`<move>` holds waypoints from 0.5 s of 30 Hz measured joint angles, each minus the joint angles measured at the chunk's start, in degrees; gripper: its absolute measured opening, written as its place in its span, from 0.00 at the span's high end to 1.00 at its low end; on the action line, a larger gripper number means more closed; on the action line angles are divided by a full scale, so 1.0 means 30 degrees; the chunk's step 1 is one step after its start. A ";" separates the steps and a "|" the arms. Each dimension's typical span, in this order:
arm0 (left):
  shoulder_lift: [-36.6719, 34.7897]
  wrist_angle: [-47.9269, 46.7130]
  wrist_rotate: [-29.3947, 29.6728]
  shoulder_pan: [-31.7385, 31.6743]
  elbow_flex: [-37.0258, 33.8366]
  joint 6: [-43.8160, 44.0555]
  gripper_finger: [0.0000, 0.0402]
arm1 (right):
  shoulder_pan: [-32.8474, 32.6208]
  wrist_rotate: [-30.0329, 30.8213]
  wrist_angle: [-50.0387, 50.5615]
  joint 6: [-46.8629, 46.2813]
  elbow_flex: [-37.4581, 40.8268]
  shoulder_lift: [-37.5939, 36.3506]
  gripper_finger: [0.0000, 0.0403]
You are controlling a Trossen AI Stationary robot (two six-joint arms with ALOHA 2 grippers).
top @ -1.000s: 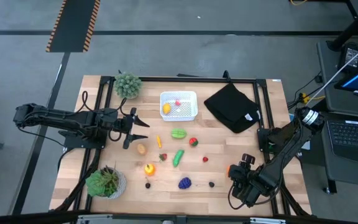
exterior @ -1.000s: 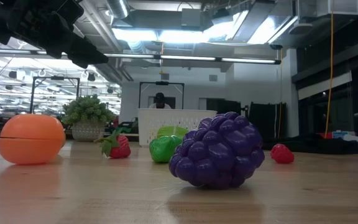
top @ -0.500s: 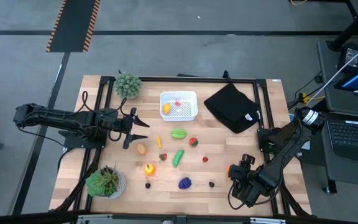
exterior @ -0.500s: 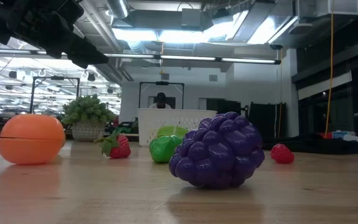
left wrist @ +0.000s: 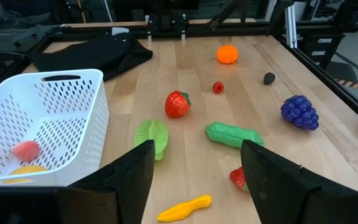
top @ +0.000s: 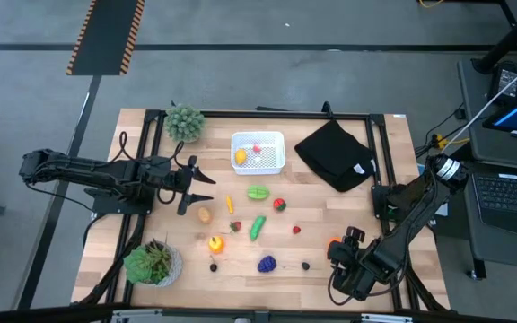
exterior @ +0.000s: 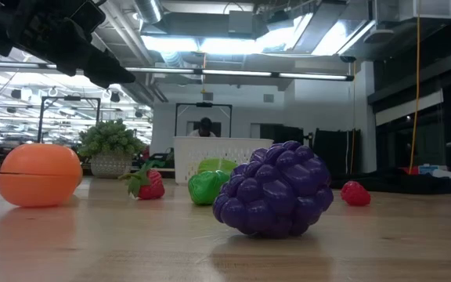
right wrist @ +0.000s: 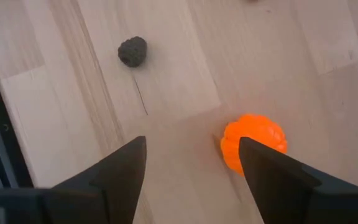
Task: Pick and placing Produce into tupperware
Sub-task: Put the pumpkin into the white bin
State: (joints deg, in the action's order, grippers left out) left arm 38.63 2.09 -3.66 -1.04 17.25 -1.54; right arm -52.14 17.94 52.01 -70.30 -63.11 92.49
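Right gripper [right wrist: 191, 180] spread wide, empty, poised above the orange fruit [right wrist: 254, 142], dark berry [right wrist: 132, 51] nearby

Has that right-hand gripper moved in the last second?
Yes. The right gripper shifted slightly toward the small dark berry, exposing the orange fruit.

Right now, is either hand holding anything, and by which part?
Nothing is held. The right hand is open above the orange fruit; the left hand is open and empty.

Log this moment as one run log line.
left gripper: open, idle beside tub | right gripper: open above orange fruit | tub: two pieces in
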 joint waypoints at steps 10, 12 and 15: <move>0.0000 0.0007 -0.0003 0.0000 -0.0004 -0.0007 0.43 | -0.0003 -0.0029 0.0383 0.0007 0.0000 0.0000 0.35; 0.0000 0.0015 -0.0005 0.0000 -0.0001 -0.0007 0.43 | 0.0006 -0.0003 0.0469 -0.0074 0.0000 0.0000 0.35; 0.0000 0.0015 0.0000 0.0000 -0.0004 -0.0007 0.43 | 0.0275 0.0070 0.0639 -0.0542 0.0106 0.0007 0.34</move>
State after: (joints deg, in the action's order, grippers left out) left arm 38.63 2.13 -3.66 -1.04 17.23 -1.56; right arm -51.31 18.15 53.93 -71.93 -62.79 92.51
